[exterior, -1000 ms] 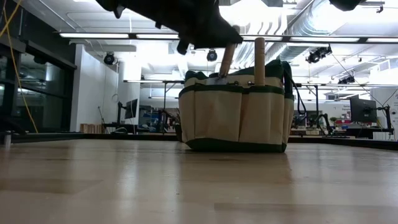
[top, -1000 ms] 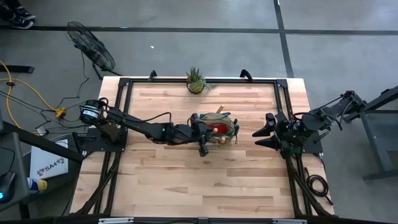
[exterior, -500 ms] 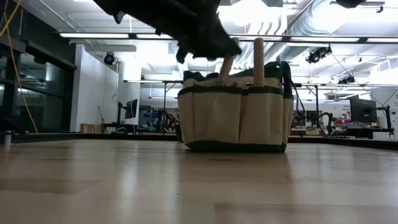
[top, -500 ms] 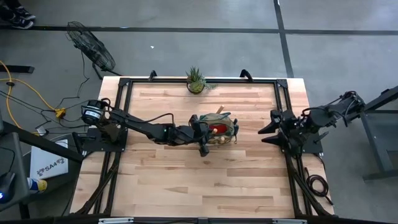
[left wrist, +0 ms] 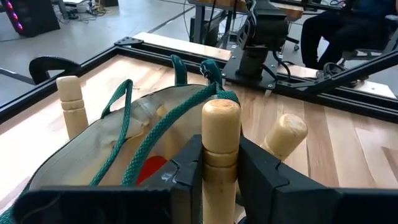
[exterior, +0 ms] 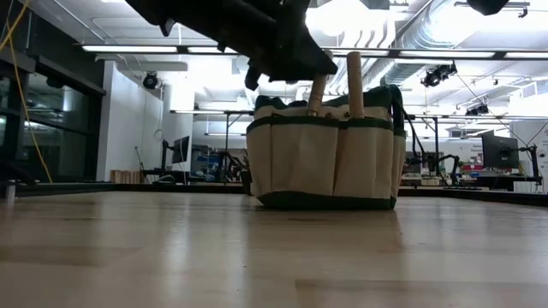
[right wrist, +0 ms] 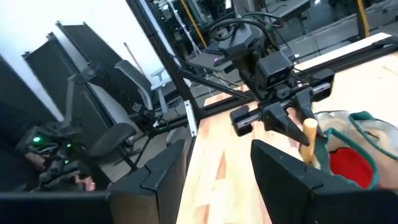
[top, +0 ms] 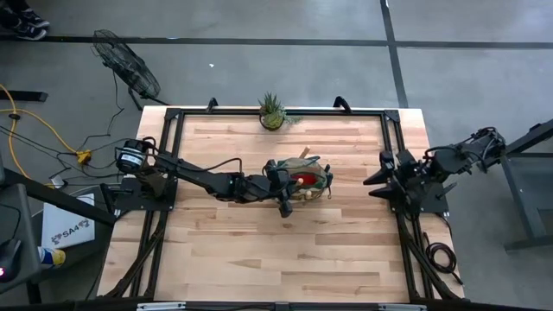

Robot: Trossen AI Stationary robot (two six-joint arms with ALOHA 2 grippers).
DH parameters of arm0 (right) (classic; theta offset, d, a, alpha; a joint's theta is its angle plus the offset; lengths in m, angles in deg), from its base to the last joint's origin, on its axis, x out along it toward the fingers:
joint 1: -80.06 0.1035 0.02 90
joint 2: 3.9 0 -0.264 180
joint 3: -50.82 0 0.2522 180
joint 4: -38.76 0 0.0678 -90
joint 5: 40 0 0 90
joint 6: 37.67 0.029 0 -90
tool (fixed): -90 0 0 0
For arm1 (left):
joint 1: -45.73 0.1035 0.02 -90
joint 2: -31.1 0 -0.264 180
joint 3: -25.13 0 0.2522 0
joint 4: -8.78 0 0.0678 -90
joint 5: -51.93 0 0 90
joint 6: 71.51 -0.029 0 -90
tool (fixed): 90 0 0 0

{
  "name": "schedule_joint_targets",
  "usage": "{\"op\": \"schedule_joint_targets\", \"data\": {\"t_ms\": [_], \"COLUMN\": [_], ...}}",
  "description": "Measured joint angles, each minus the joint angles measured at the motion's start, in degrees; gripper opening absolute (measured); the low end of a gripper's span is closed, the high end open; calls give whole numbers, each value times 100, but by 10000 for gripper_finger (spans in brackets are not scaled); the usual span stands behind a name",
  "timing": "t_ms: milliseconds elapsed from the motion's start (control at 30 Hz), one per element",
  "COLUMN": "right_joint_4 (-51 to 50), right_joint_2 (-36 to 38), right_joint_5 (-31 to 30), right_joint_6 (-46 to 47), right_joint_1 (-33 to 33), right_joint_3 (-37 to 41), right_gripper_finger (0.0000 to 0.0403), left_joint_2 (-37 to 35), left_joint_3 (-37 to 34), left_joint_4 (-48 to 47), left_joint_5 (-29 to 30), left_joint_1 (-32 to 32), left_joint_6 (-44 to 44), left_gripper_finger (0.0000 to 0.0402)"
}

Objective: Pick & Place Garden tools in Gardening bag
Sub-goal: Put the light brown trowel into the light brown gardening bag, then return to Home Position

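- Wooden table (top: 259,250), light planks in a black frame; both arms reach in from its short ends.
- Left arm stretched across to table centre; left gripper (left wrist: 219,163) over the near-side rim of the gardening bag (exterior: 324,158), fingers (left wrist: 260,177) clamped on a wooden tool handle (left wrist: 220,134) that stands upright.
- Right arm pulled back at the right table edge; right gripper (right wrist: 219,168) well apart from bag, fingers spread, nothing between them.
- Bag sits approx. mid-table, upright, tan w/ green trim and rope loops.
- Inside bag: red glove (top: 301,178) visible from above; two more wooden handles (left wrist: 72,104) poke up past rim, one leaning.
- Potted plant (top: 272,111) at far table edge, apart from bag.
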Motion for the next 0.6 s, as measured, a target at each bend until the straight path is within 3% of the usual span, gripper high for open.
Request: {"op": "schedule_joint_targets", "data": {"t_ms": [333,600], "right_joint_4": [-85,-186], "right_joint_2": [170,248], "right_joint_5": [53,42], "right_joint_6": [15,35], "right_joint_1": [0,0], "right_joint_3": [0,0], "right_gripper_finger": [174,174], "left_joint_2": [-93,-544], "left_joint_3": [-2,-2], "left_joint_4": [-21,-897], "left_joint_5": [-116,-582], "left_joint_1": [0,-1], "left_joint_6": [-14,-14], "left_gripper_finger": [204,232]}}
